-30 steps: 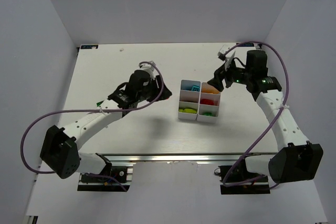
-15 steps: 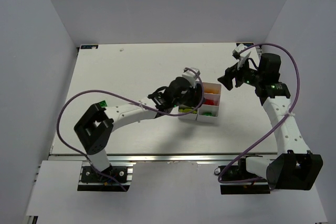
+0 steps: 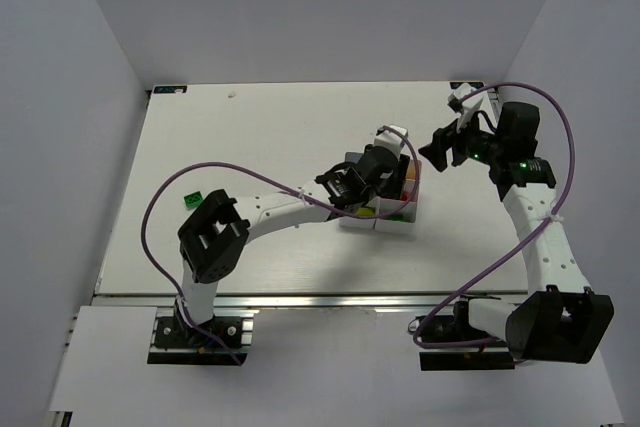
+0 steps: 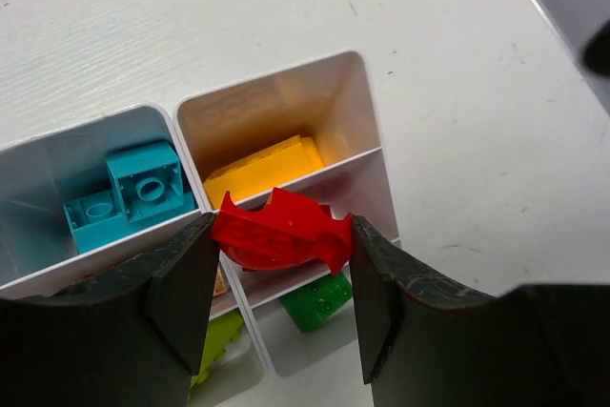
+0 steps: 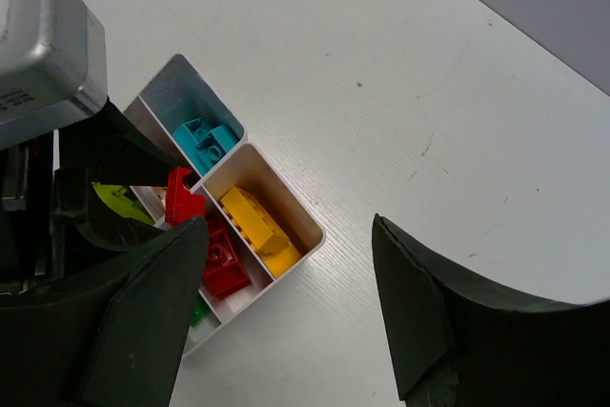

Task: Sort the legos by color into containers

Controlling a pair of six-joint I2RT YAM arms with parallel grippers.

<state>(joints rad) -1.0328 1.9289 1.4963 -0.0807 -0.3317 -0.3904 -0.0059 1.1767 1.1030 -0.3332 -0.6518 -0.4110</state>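
My left gripper (image 3: 385, 172) hangs over the white block of bins (image 3: 396, 226). In the left wrist view it (image 4: 278, 269) is shut on a red lego (image 4: 281, 235), held above the divider by the middle right bin. Below lie a cyan lego (image 4: 129, 193), a yellow lego (image 4: 262, 167), a green lego (image 4: 319, 300) and a lime green lego (image 4: 214, 345), each in its own bin. My right gripper (image 3: 437, 150) is open and empty, right of the bins. In its view (image 5: 286, 302) the held red lego (image 5: 183, 197) and a red lego in the bin (image 5: 224, 259) show.
One green lego (image 3: 192, 198) lies alone on the table at the far left. The left arm stretches across the table's middle to the bins. White walls close the table at left, back and right.
My left arm has swung right from beside the bins to over them, with the gripper now above the right column. My right gripper has drawn back to the right, away from the bins.
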